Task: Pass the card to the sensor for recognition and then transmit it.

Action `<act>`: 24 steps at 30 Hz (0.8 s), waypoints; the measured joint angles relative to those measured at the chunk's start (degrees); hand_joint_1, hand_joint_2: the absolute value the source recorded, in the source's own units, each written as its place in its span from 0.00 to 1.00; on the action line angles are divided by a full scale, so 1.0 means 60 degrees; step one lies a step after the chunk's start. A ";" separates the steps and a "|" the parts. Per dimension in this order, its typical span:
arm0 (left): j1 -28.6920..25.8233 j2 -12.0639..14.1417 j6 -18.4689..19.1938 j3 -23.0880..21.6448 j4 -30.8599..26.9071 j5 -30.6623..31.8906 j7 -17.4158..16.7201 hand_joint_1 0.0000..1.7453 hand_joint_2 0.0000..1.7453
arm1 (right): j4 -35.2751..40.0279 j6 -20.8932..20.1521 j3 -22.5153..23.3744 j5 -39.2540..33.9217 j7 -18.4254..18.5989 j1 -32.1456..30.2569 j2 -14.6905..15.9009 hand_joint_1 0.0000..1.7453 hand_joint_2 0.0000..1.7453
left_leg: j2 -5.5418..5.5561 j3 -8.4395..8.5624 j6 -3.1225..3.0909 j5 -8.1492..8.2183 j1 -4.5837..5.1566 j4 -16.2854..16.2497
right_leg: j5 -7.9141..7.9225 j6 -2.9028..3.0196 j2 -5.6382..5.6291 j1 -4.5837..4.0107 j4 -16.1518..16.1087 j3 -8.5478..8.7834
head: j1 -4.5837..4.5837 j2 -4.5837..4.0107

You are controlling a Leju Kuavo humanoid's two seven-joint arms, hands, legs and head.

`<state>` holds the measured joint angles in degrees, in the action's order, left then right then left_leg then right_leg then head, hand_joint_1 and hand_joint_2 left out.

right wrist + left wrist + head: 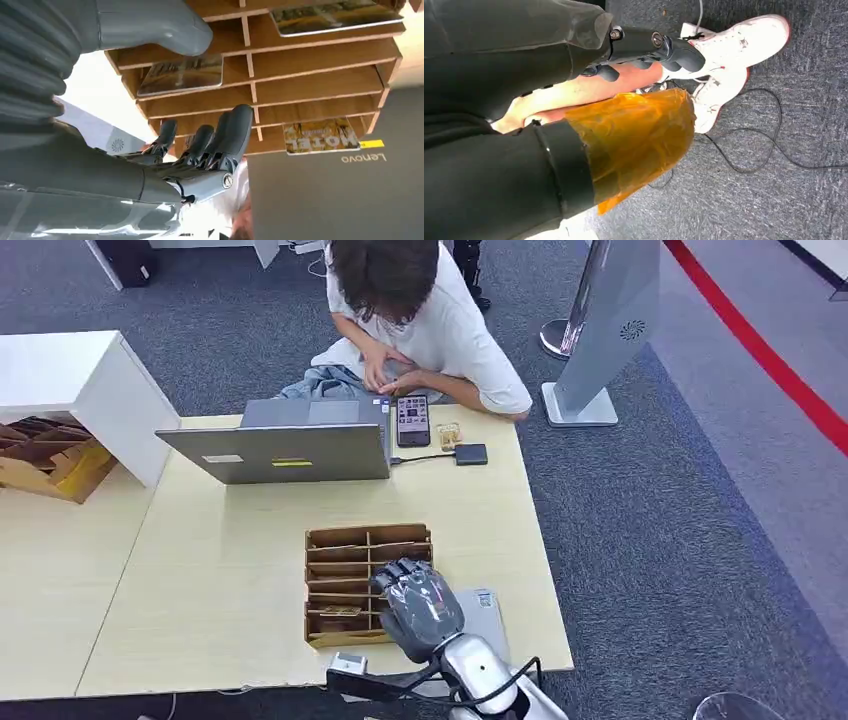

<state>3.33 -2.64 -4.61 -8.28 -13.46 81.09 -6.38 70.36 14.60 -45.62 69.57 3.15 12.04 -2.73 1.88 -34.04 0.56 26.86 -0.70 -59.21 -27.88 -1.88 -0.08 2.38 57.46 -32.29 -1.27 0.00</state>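
**Robot hand poised over card rack**

The robot's right hand (420,608), grey and dark-fingered on a silver arm, hovers over the right near corner of a slotted wooden card rack (367,584) lying on the pale wooden bench (220,580). In the right wrist view its fingers (235,131) are spread apart and lightly curled, holding nothing, with the thumb (165,25) raised toward the rack's shelves. Yellow-printed cards sit in several slots; one yellow card (321,136) reads "MOTEL", seen upside down. Behind the rack stands an open grey laptop (290,445) marked "Lenovo", with a black phone (413,420) and a small black box (471,454) beside it. A person in a white shirt (430,320) sits at the bench's far edge. The left hand (644,47) hangs low over grey carpet, its fingers open; it holds nothing.
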 joint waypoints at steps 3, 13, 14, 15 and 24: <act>0.0017 0.0033 0.0000 -0.0135 0.0000 -0.0033 0.0000 0.00 0.00 | -0.0124 -0.0011 0.0004 0.0000 0.0062 0.0011 -0.0029 0.40 1.00 | -0.0001 -0.0001 0.0000 0.0000 0.0000 0.0000 | 0.0000 0.0000 0.0000 0.0000 0.0000 0.0000 | 0.0000 0.0000; 0.0052 0.0069 0.0000 -0.0430 0.0000 -0.0138 0.0000 0.00 0.00 | -0.0404 -0.0004 0.0062 0.0004 0.0065 0.0038 -0.0080 0.41 1.00 | -0.0001 -0.0001 0.0000 0.0000 -0.0001 0.0000 | 0.0001 0.0000 0.0000 0.0000 0.0000 0.0001 | 0.0000 0.0000; 0.0052 0.0069 0.0000 -0.0430 0.0000 -0.0138 0.0000 0.00 0.00 | -0.0419 -0.0004 0.0066 0.0004 0.0065 0.0039 -0.0080 0.41 1.00 | -0.0001 -0.0001 0.0000 0.0000 0.0000 0.0000 | 0.0001 0.0000 0.0000 0.0000 0.0000 0.0002 | 0.0000 0.0000; 0.0053 0.0069 0.0000 -0.0430 0.0000 -0.0138 0.0000 0.00 0.00 | -0.0433 -0.0004 0.0066 0.0004 0.0065 0.0042 -0.0080 0.41 1.00 | -0.0001 -0.0001 0.0000 0.0000 -0.0001 0.0000 | 0.0000 0.0000 0.0000 0.0000 0.0000 0.0001 | 0.0000 0.0000; 0.0053 0.0069 0.0000 -0.0466 0.0000 -0.0211 -0.0011 0.00 0.00 | -0.0448 0.0000 0.0109 0.0022 0.0065 0.0044 -0.0080 0.43 1.00 | -0.0001 -0.0001 0.0000 0.0000 -0.0001 0.0000 | 0.0000 0.0000 0.0000 0.0000 0.0000 0.0000 | 0.0000 0.0000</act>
<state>3.65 -2.23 -4.61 -11.08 -13.46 79.82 -6.45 67.67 14.60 -44.96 69.70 3.54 12.30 -3.21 1.87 -34.05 0.56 26.86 -0.70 -59.21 -27.88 -1.89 -0.08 2.38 57.46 -32.30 -1.27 0.00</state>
